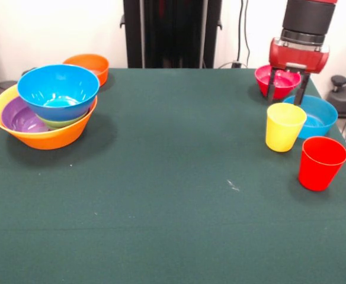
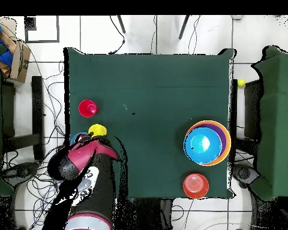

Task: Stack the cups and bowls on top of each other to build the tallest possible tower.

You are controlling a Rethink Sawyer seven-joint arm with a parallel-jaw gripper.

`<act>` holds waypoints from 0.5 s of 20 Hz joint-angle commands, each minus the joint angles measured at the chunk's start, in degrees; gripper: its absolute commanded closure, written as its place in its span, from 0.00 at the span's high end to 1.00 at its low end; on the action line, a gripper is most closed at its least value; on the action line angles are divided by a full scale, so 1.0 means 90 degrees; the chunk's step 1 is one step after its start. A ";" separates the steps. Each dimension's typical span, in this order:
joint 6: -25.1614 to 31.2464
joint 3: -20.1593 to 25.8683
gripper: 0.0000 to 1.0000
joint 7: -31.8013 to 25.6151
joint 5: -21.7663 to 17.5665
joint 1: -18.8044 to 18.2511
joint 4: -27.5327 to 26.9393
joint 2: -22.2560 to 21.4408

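The tower stands at the left of the front view: a large yellow-orange bowl [image 1: 45, 136] holds a purple bowl [image 1: 20, 116], a green bowl [image 1: 66, 122] and a blue bowl [image 1: 57, 89] on top. It also shows in the overhead view [image 2: 206, 142]. A small orange bowl [image 1: 89, 65] [image 2: 195, 185] sits behind it. At the right are a pink-red bowl [image 1: 278, 80], a second blue bowl [image 1: 317, 116] [image 2: 77, 136], the yellow cup [image 1: 284, 126] [image 2: 97, 130] and the red cup [image 1: 321, 163] [image 2: 87, 108]. My gripper [image 1: 287, 92] is open and empty, low over the pink-red and blue bowls. A second yellow-orange bowl is out of view.
The green table [image 1: 173, 195] ends close to the right of the cups. The black pedestal [image 1: 173, 29] stands at the far side. In the overhead view my arm [image 2: 86, 162] covers the pink-red bowl. Other green tables [image 2: 281, 114] flank this one.
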 commanded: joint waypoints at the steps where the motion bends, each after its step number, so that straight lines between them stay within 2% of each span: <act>1: 0.0647 0.0306 1.00 -0.0305 -0.0359 0.0272 -0.0543 0.0480; 10: 0.0508 0.0110 1.00 -0.0164 -0.0313 0.0486 -0.0690 0.0727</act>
